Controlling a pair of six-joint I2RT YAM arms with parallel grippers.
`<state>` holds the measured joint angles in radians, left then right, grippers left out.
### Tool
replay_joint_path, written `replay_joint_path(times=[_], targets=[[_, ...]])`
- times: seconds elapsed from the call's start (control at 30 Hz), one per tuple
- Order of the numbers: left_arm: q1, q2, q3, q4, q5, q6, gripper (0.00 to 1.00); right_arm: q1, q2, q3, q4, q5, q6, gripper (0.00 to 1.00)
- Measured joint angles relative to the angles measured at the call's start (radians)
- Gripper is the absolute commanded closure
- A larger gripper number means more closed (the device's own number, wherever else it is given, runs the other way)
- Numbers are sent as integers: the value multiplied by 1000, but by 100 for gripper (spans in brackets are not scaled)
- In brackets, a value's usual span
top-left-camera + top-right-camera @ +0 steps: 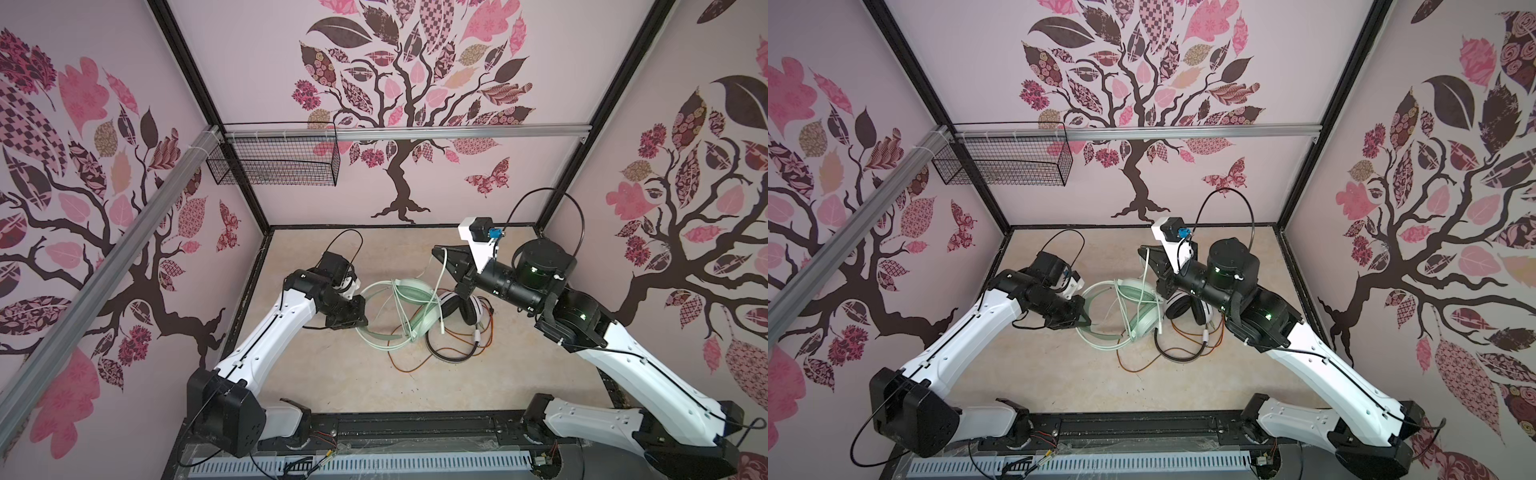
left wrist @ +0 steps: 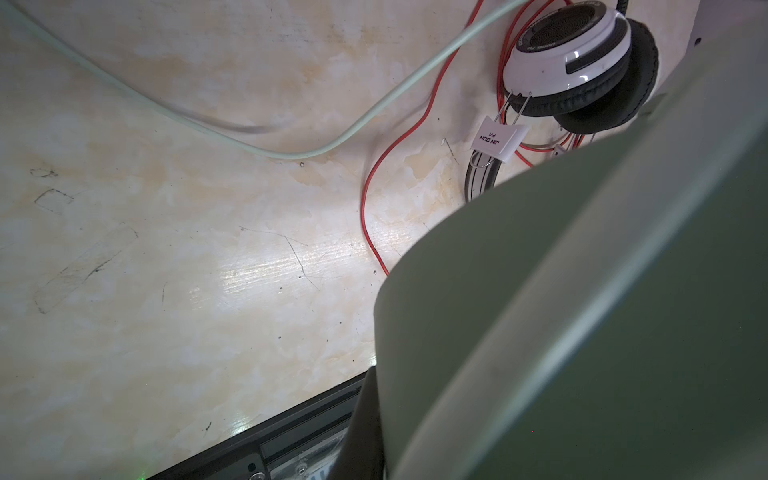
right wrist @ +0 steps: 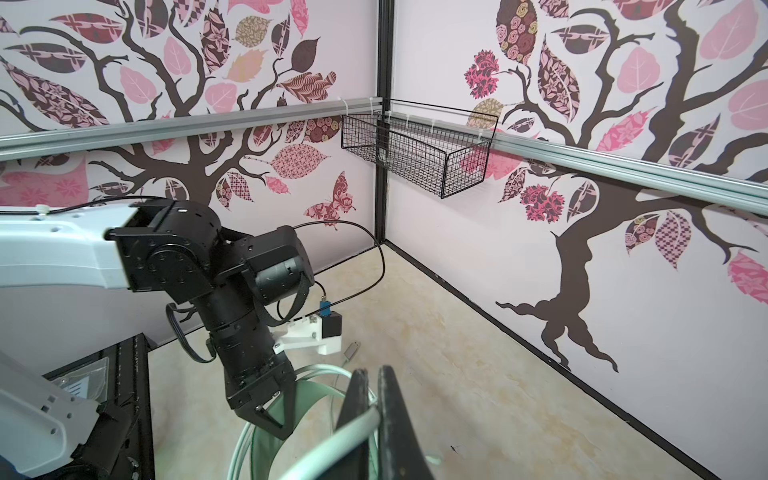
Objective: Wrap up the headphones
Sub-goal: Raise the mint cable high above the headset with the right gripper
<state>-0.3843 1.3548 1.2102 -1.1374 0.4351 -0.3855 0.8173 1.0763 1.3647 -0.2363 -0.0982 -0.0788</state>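
Left gripper (image 1: 360,323) clamps the band (image 1: 376,338) of the green headphones (image 1: 415,293) while the right gripper (image 1: 438,251) pinches their pale cord (image 1: 443,270) aloft; winding seems underway, next needing the cord looped round the band.

Mint headphones (image 1: 430,318) tangled beside white-black pair (image 1: 476,311)

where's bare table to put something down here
Free: the wide strip of beige marbled table between the orange-red cord and the black front rail; also the far strip by the back wall. Crowded: the centre, with mint-green headphones and white-and-black headphones tangled.
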Motion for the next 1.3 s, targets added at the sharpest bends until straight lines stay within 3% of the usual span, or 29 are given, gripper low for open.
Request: replay_joint_path(times=[0.3,0.5,0.73,1.07,1.3], targets=[[2,50,0,23,-18,-2,100,6,21,23,-13,-10,3,100],[2,75,-2,44,-32,0,100,19,124,132,-49,-8,-6,100],[2,104,-3,59,-45,-3,100,136,230,198,-75,27,-36,100],[1,104,-3,60,-52,-1,100,137,356,359,-128,41,-38,100],[-98,17,-3,47,-112,2,100,115,512,518,-208,71,-87,100]])
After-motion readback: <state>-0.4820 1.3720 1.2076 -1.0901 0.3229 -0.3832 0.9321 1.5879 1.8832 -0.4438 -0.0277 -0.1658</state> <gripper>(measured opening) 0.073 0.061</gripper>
